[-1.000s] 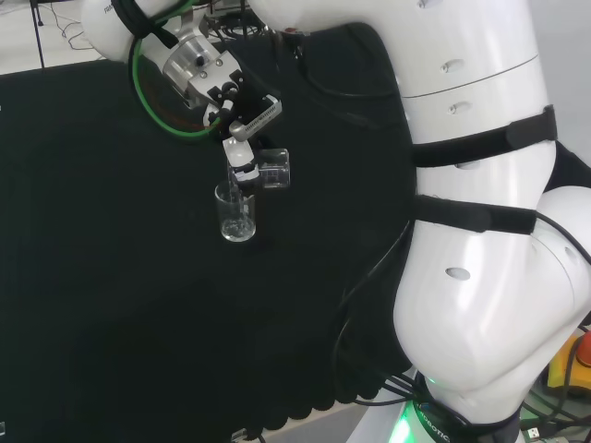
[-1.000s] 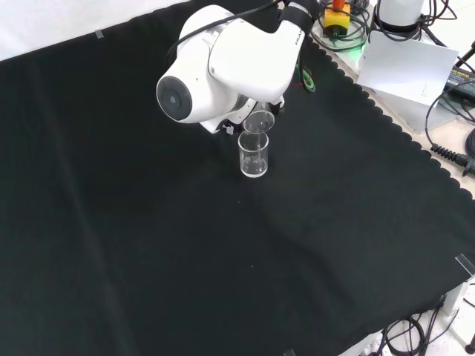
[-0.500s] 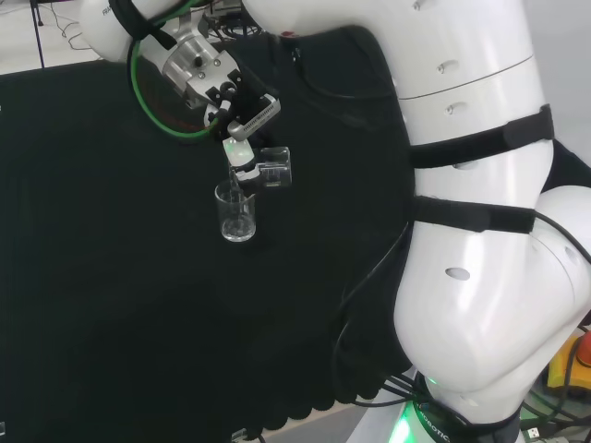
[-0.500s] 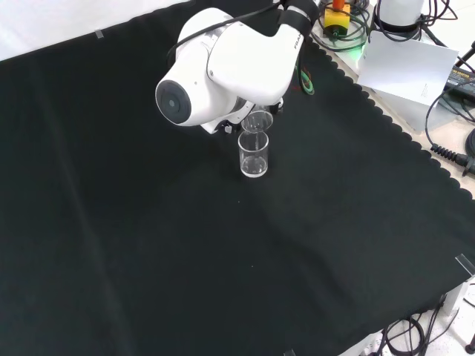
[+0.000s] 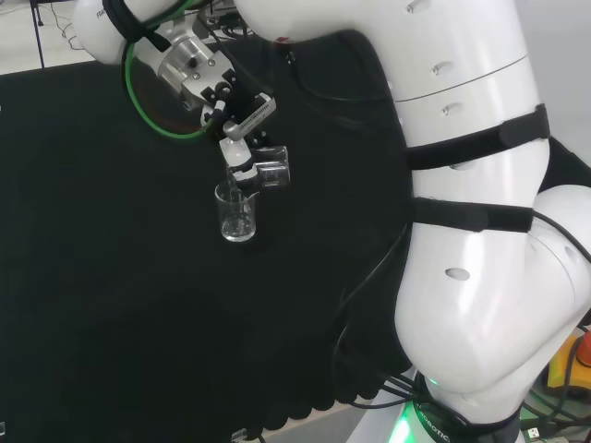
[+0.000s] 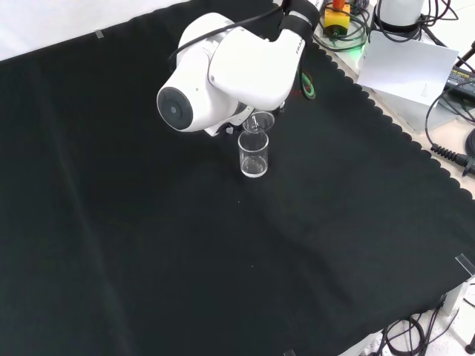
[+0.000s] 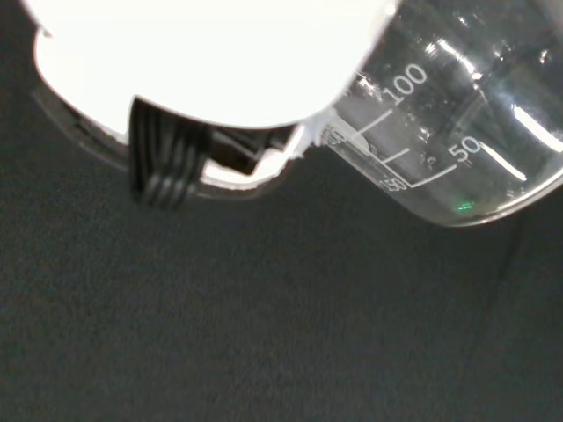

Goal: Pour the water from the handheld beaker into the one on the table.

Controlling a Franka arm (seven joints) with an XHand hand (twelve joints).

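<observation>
Here, in the upper left of the head view, the hand [image 5: 242,155] is holding the handheld beaker [image 5: 273,168], its fingers curled round the glass and tipping it nearly onto its side. The beaker's long axis is lying close to level, its mouth pointing left toward the rim of the table beaker [image 5: 236,213], which is standing upright on the black cloth [image 5: 111,305] just below. In the front view, at upper centre, the tilted lip is hanging directly above the standing beaker's opening.
</observation>
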